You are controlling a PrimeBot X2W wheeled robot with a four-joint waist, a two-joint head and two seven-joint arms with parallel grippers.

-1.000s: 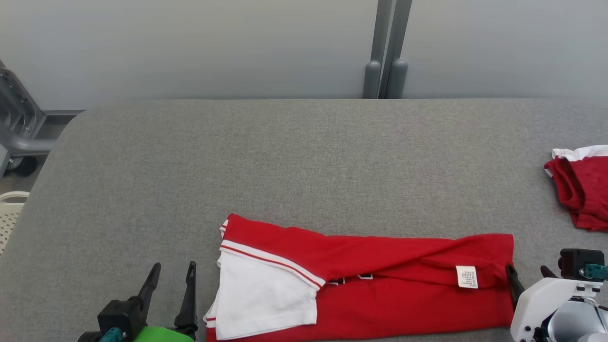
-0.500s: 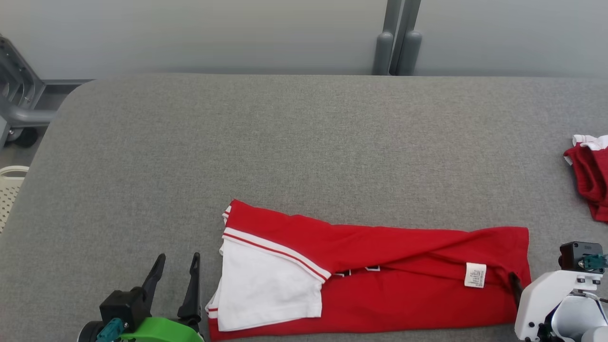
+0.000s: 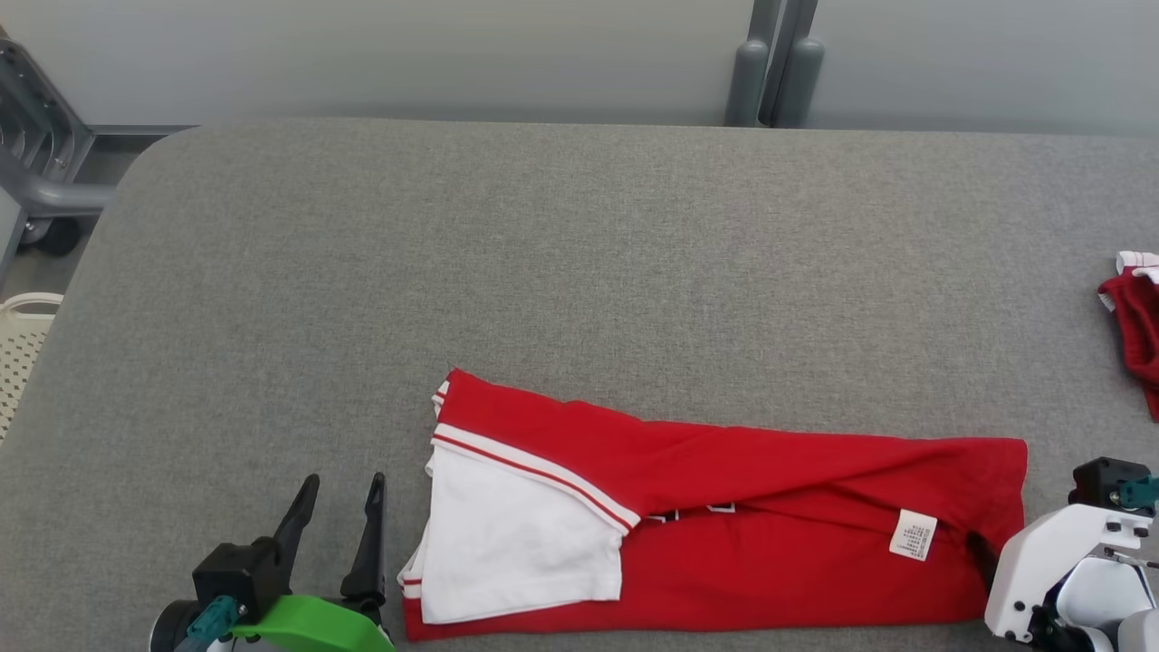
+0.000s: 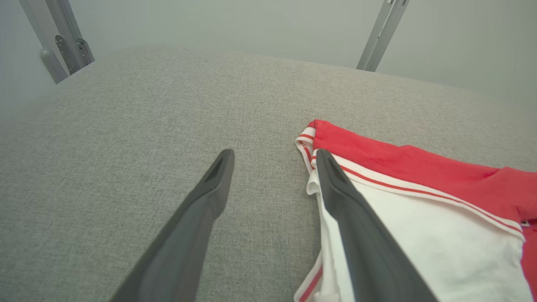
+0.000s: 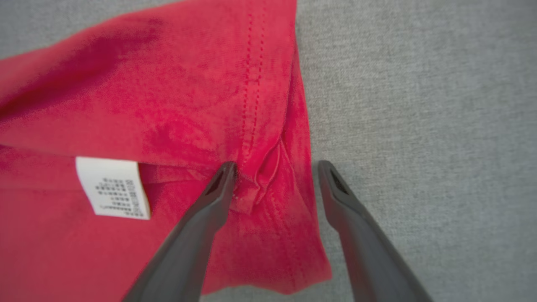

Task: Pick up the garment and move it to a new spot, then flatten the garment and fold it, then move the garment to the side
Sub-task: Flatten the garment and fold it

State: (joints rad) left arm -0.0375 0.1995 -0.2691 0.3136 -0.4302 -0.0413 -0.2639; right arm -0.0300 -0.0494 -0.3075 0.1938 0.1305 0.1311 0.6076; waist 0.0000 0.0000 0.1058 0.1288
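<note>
Red garment [image 3: 770,561], white care label [image 5: 112,186], print unreadable, right pincer [image 5: 277,167] straddling hem

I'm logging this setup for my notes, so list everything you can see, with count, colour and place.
shirt: 1, red and white, table's near side
label: 1, white, shirt's right end
second garment: 1, red, table's right edge
table: 1, grey, under all
basket: 1, white, left of table
posts: 2, grey, behind table
frame: 1, grey, far left
left pincer: 1, dark, open, by shirt's left end
right pincer: 1, dark, open, over shirt's right hem
</note>
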